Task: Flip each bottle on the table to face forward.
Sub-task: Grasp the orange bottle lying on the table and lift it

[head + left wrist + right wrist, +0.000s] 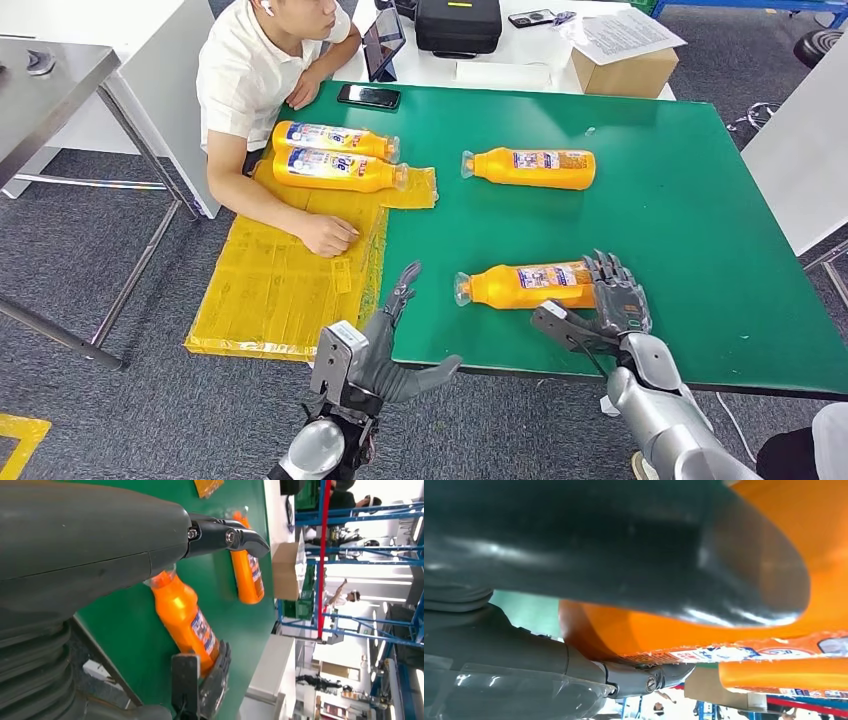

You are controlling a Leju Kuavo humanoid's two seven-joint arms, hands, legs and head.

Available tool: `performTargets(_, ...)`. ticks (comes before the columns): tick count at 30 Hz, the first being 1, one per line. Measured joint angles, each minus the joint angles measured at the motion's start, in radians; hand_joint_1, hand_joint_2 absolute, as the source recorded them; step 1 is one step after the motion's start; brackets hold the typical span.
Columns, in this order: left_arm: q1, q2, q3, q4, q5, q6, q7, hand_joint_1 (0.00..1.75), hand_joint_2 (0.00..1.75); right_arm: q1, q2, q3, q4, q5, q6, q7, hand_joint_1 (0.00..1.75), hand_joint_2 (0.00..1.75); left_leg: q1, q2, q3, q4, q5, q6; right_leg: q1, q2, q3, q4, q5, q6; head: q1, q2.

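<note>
Green table (700,200), right hand (615,300) open over near-edge bottle (520,285)

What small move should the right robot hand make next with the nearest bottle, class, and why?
Probably close the right robot hand firmly around the base of the nearest bottle, then roll it. The fingers already lie over that end and the thumb sits beside it, yet the bottle lies flat on the green table. The left robot hand hangs open near the edge, touching nothing.

Head view looks down over the green table (690,200); both wrist views sit close above it.
</note>
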Motion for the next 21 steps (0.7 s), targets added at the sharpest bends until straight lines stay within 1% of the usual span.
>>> performTargets(1,0.000,0.000,0.000,0.001,0.013,-0.009,0.006,0.00,1.75,-0.004,0.000,0.006,0.004,0.004,0.003,0.004,0.00,0.00,0.000,0.000,0.000,0.000,0.000,0.000,0.000,0.000,0.000,0.000,0.000,0.000,0.000,0.000)
performTargets(2,0.000,0.000,0.000,0.002,0.026,-0.018,0.013,0.00,1.75,-0.009,0.000,0.012,0.008,0.008,0.006,0.007,0.04,0.00,0.000,0.000,0.000,0.000,0.000,0.000,0.000,0.000,0.000,0.000,0.000,0.000,0.000,0.000)
performTargets(3,0.000,0.000,0.001,0.003,0.036,-0.025,0.019,0.00,1.75,-0.013,0.000,0.018,0.012,0.011,0.010,0.010,0.39,0.00,0.000,0.000,0.000,0.000,0.000,0.000,0.000,0.000,0.000,0.000,0.000,0.000,0.000,0.000)
performTargets(5,0.000,0.000,0.001,0.006,0.050,-0.035,0.026,0.00,1.75,-0.020,0.000,0.027,0.019,0.013,0.016,0.015,1.19,0.87,0.000,0.000,0.001,0.000,0.000,0.000,0.000,0.000,0.000,0.000,0.000,0.000,0.000,0.000)
performTargets(6,0.000,0.000,0.001,0.008,0.061,-0.042,0.031,0.00,1.75,-0.024,0.000,0.031,0.022,0.014,0.020,0.016,1.52,1.31,0.000,0.000,0.001,0.000,0.000,0.000,0.000,0.000,0.001,0.000,0.000,0.000,0.000,0.000)
performTargets(7,0.000,0.000,0.001,0.010,0.076,-0.051,0.037,0.00,1.75,-0.028,0.000,0.035,0.025,0.015,0.027,0.019,1.34,1.75,0.000,0.000,0.001,0.000,0.000,0.000,0.000,0.000,0.001,0.000,0.000,0.000,0.000,0.000)
performTargets(10,0.001,-0.001,0.002,0.017,0.124,-0.081,0.056,0.00,1.75,-0.044,-0.002,0.051,0.036,0.029,0.056,0.036,0.19,1.75,0.000,0.003,0.002,0.000,0.000,0.000,0.000,0.001,0.001,0.000,0.000,0.000,0.000,0.000)
performTargets(11,0.001,-0.001,0.002,0.018,0.138,-0.088,0.062,0.00,1.75,-0.050,-0.004,0.058,0.040,0.037,0.066,0.047,0.02,1.75,0.000,0.003,0.003,0.000,0.000,0.000,0.000,0.001,0.001,0.000,0.000,0.000,0.000,0.000)
performTargets(12,0.002,-0.002,0.003,0.019,0.151,-0.094,0.069,0.00,1.75,-0.056,-0.006,0.066,0.045,0.047,0.077,0.060,0.00,1.75,0.000,0.004,0.003,0.000,0.000,0.000,0.000,0.002,0.002,0.000,0.000,0.000,0.000,0.000)
performTargets(16,0.003,-0.003,0.002,0.022,0.178,-0.106,0.084,0.00,1.75,-0.075,-0.015,0.101,0.061,0.087,0.098,0.108,0.00,0.00,0.000,0.003,0.005,0.000,0.000,0.000,0.000,0.001,0.004,0.000,0.000,0.000,0.000,0.000)
performTargets(21,0.002,-0.003,0.001,0.033,0.201,-0.118,0.091,0.00,1.75,-0.091,-0.027,0.149,0.074,0.141,0.098,0.156,0.00,0.00,0.000,0.002,0.007,0.000,0.000,0.000,0.000,0.001,0.006,0.000,0.000,0.000,0.000,0.000)
